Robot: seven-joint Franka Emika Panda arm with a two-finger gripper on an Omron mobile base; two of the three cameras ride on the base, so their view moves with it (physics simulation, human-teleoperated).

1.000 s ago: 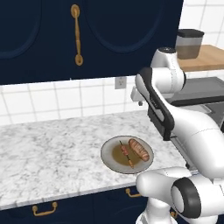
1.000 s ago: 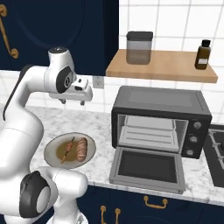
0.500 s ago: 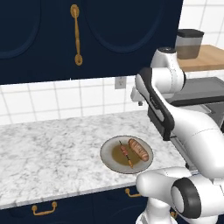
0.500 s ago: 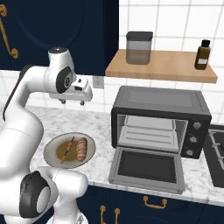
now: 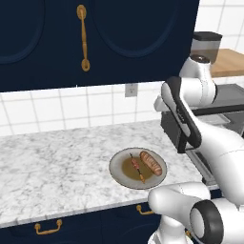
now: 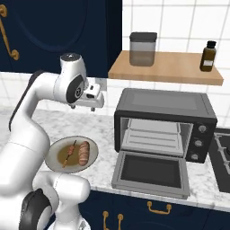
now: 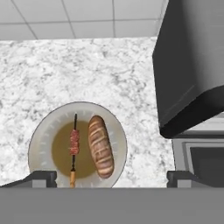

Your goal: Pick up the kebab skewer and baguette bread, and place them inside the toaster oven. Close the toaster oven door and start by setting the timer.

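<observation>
1. The gripper [image 7: 112,178] hangs high above the marble counter [image 5: 57,167], its fingers [image 7: 41,178] spread wide with nothing between them.
2. In the hand view, a plate [image 7: 43,135] sits at about 7 o'clock, carrying the kebab skewer [image 7: 74,146] and the baguette bread [image 7: 101,146].
3. The two lie side by side on the plate, the skewer at 9 o'clock of the bread, just apart from it.
4. The toaster oven [image 6: 164,123] stands on the counter at 3 o'clock of the plate in the right base view.
5. The toaster oven door [image 6: 150,173] is folded down flat toward the counter edge, showing the wire rack [image 6: 152,134] inside.
</observation>
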